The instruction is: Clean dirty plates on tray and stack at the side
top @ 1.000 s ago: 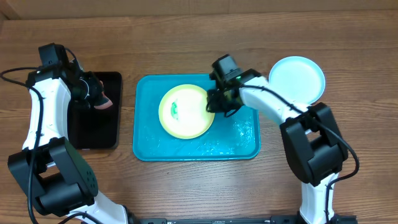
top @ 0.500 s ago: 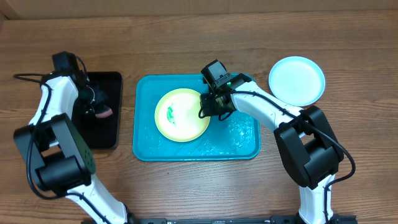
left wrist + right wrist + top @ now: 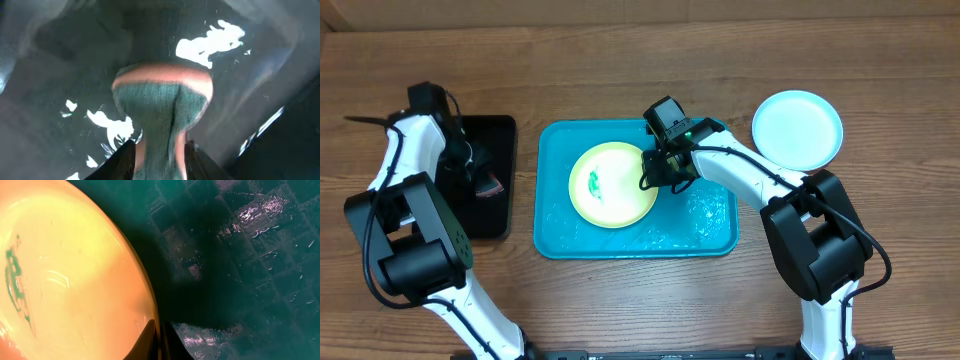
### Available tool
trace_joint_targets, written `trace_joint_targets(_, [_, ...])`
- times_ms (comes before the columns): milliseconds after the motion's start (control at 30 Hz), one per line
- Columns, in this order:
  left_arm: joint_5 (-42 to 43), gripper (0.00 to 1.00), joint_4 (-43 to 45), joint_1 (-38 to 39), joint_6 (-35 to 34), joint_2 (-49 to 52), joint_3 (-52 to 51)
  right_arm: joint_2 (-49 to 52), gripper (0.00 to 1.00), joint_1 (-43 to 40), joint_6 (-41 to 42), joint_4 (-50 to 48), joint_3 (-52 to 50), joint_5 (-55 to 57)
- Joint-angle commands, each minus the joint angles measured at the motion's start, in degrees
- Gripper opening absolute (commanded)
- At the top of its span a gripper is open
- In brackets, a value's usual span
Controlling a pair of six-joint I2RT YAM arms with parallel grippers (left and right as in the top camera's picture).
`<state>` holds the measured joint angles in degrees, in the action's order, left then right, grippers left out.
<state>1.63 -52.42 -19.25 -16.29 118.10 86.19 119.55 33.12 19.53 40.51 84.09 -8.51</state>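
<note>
Right claw (image 3: 656, 174) is pinched shut on the rim of the yellow-green plate (image 3: 610, 195), which lies in the turquoise tray (image 3: 712, 228). A green smear (image 3: 593, 184) marks it, so I judge it uncleaned. One pale plate (image 3: 798, 130) sits on the table (image 3: 640, 300) to the right, apart from the tray. Left claw (image 3: 159, 159) hangs over a black tray (image 3: 498, 215) with a green-and-pink sponge (image 3: 160, 100) between its fingers; whether it grips, I cannot tell. Nothing blocks the plate.

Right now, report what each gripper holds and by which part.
The right gripper pinches the yellow-green plate by its rim. A sponge sits within the left gripper; whether it is gripped cannot be told.
</note>
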Motion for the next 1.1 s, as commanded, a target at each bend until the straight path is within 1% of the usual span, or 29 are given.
trace_joint_targets(0, [-0.57, 0.36, -3.56, -0.50, 0.48, -0.81, 4.96, 0.11, 0.04, 0.02, 0.46, -0.66, -0.48, 1.03])
trace_joint_targets(100, [-1.14, 0.37, -4.31, -0.57, 0.50, -0.66, 4.55, 0.11, 0.04, 0.02, 0.46, -0.87, -0.48, 1.03])
trace_joint_targets(267, [-3.34, 0.31, -3.06, -0.57, 0.48, -0.57, 1.95, 0.11, 0.04, 0.02, 0.44, -0.83, -0.48, 1.03])
trace_joint_targets(333, [-3.30, 0.31, -0.96, -0.57, 0.46, -0.57, 0.09, 0.11, 0.04, 0.02, 0.44, -0.83, -0.48, 1.01])
trace_joint_targets(400, [-3.08, 0.24, 0.66, -0.57, 0.46, -0.57, -1.14, 0.11, 0.04, 0.02, 0.44, -0.81, -0.48, 1.01])
trace_joint_targets(467, [-3.10, 0.13, 0.98, -0.57, 0.48, -0.57, -1.53, 0.11, 0.04, 0.02, 0.44, -0.76, -0.48, 1.03])
trace_joint_targets(500, [-3.08, 0.09, 1.01, -0.57, 0.48, -0.57, -1.53, 0.11, 0.04, 0.02, 0.44, -0.70, -0.48, 1.01])
trace_joint_targets(533, [-3.06, 0.09, 0.94, -0.57, 0.46, -0.57, -1.53, 0.11, 0.04, 0.02, 0.44, -0.63, -0.48, 1.03])
trace_joint_targets(600, [-3.06, 0.14, 0.66, -0.57, 0.46, -0.57, -1.55, 0.11, 0.04, 0.02, 0.44, -0.63, -0.48, 1.03])
trace_joint_targets(667, [-3.06, 0.24, 0.13, -0.57, 0.46, -0.57, -1.62, 0.11, 0.04, 0.02, 0.44, -0.63, -0.48, 1.03])
trace_joint_targets(767, [-3.02, 0.32, -0.02, -0.55, 0.46, -0.55, -2.01, 0.11, 0.04, 0.02, 0.44, -0.63, -0.48, 1.03])
trace_joint_targets(800, [-2.86, 0.34, 0.11, -0.55, 0.46, -0.55, -2.16, 0.11, 0.04, 0.02, 0.44, -0.63, -0.48, 1.03])
trace_joint_targets(833, [-2.62, 0.33, 0.26, -0.55, 0.48, -0.55, -2.27, 0.11, 0.04, 0.02, 0.44, -0.63, -0.48, 1.01])
trace_joint_targets(867, [-2.21, 0.28, 0.44, -0.57, 0.46, -0.55, -2.36, 0.11, 0.04, 0.02, 0.44, -0.61, -0.48, 1.01])
trace_joint_targets(900, [-1.99, 0.21, 0.44, -0.57, 0.48, -0.55, -2.36, 0.11, 0.04, 0.02, 0.44, -0.59, -0.48, 1.03])
trace_joint_targets(933, [-2.01, 0.15, 0.44, -0.57, 0.46, -0.55, -2.36, 0.11, 0.04, 0.02, 0.44, -0.57, -0.48, 1.01])
trace_joint_targets(1067, [-2.01, 0.04, 0.44, -0.59, 0.46, -0.55, -2.36, 0.11, 0.04, 0.02, 0.44, -0.59, -0.48, 1.03])
